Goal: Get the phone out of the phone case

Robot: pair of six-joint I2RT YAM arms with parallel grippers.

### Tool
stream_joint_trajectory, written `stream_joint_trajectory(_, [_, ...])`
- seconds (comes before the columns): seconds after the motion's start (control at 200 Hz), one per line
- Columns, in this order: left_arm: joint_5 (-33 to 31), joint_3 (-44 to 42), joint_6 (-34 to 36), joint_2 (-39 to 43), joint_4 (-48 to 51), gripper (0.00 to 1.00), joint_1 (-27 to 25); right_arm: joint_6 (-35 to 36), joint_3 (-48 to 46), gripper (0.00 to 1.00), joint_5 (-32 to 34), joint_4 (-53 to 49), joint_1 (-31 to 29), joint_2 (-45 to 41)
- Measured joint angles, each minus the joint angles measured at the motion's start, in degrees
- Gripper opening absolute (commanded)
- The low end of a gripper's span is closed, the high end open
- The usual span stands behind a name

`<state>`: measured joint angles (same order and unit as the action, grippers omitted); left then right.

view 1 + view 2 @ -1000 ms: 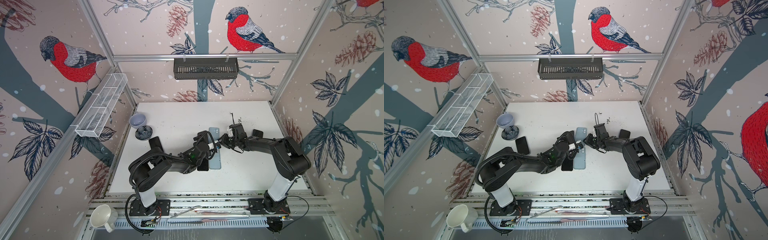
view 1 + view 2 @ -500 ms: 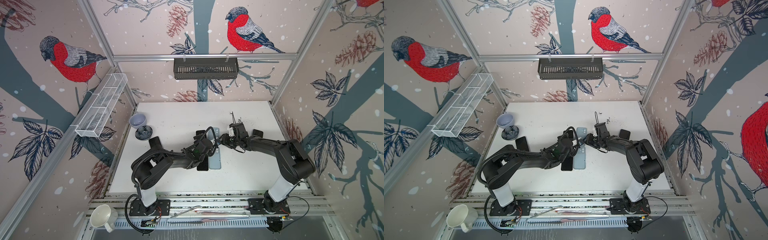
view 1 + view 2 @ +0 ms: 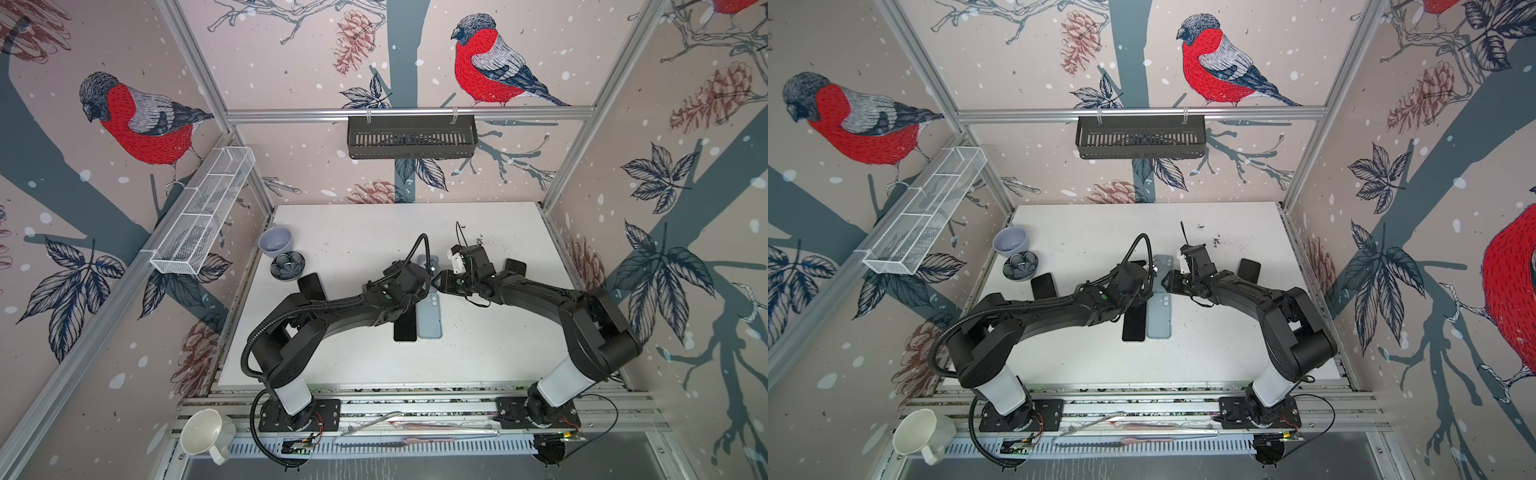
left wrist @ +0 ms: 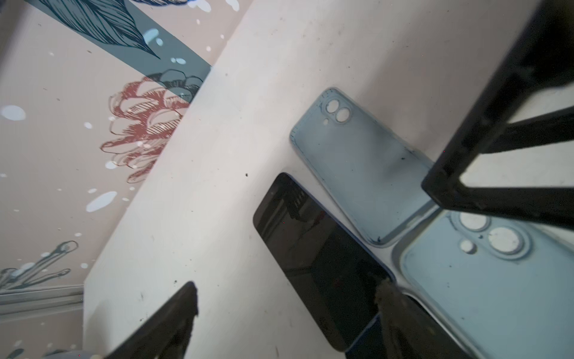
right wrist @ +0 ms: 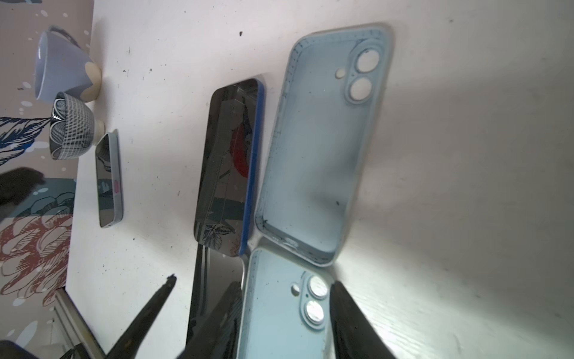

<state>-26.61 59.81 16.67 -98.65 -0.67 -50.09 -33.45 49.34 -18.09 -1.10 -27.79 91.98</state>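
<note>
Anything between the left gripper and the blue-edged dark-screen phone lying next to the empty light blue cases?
Nothing visible. The blue-edged dark-screen phone lies flat, screen up and uncovered, right below the open left gripper. An empty light blue case lies alongside the phone, not over it.

Phone [image 5: 226, 161] glass glossy; phone case [image 5: 313, 149] matt plastic.

No readable text or brand — phone [image 5: 226, 161], phone case [image 5: 313, 149], nothing legible
</note>
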Motion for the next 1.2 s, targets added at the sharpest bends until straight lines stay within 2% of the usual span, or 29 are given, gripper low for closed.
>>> stream_joint_trajectory(0.125, [3.6, 2.6, -7.8, -0.5, 9.0, 0.38, 0.0, 1.2, -1.7, 0.48, 0.6, -0.6, -0.3, -3.0])
stream_joint_trajectory(0.225, [6.1, 2.6, -11.2, -0.6, 14.1, 0.15, 0.1, 2.1, -2.0, 0.48, 0.9, -0.6, -0.6, -4.8])
stream_joint_trajectory(0.29, [7.4, 3.0, -12.6, -1.4, 16.0, 0.08, 0.2, 2.2, -2.0, 0.48, 1.6, -1.0, -0.8, -5.9])
stream_joint_trajectory(0.535, [9.5, 4.0, -15.1, -4.9, 20.9, 0.07, 1.6, 3.3, -2.9, 0.48, 2.6, -2.2, -1.4, -10.2])
stream_joint_trajectory(1.046, [9.3, 5.3, -15.3, -7.9, 20.5, 0.1, 3.0, 3.5, -3.6, 0.48, 3.1, -3.1, -1.4, -11.7])
stream_joint_trajectory(1.201, [7.7, 5.5, -15.3, -8.4, 19.7, 0.14, 3.7, 3.5, -4.1, 0.48, 3.1, -3.0, -1.4, -12.0])
